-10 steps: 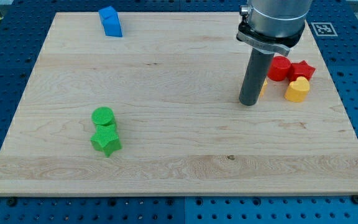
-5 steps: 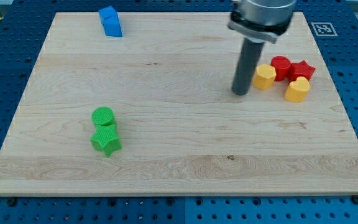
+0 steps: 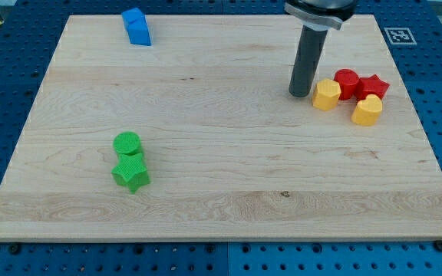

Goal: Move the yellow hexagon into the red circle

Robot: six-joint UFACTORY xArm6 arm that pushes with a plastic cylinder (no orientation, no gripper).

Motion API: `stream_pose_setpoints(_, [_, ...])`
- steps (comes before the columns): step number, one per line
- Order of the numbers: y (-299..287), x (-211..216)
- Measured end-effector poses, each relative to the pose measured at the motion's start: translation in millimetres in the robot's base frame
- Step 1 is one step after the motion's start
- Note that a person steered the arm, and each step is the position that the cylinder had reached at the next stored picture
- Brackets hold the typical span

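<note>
The yellow hexagon (image 3: 327, 95) lies on the wooden board at the view's right. It touches the red circle (image 3: 347, 83) on its upper right side. My tip (image 3: 301, 93) rests on the board just left of the yellow hexagon, very close to it or touching it. A red star (image 3: 373, 86) sits right of the red circle. A yellow heart (image 3: 367, 111) lies below the red star.
A blue block (image 3: 136, 27) stands near the board's top edge at the left. A green circle (image 3: 127, 143) and a green star (image 3: 131, 174) sit together at the lower left. The board's right edge (image 3: 424, 130) runs close to the red and yellow blocks.
My tip has moved up the view and slightly left and right, uncovering the yellow hexagon. It now stands just left of the hexagon. The blocks keep their places.
</note>
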State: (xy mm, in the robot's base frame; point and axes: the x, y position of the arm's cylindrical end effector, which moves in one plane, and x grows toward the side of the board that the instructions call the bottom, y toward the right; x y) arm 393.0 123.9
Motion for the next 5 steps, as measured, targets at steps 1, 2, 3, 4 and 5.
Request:
stream_pose_setpoints(1, [13,2])
stream_pose_setpoints(2, [21,4])
stream_pose_setpoints(3, [21,5])
stream_pose_setpoints(4, [-23,21])
stream_pose_setpoints(5, [-34,23])
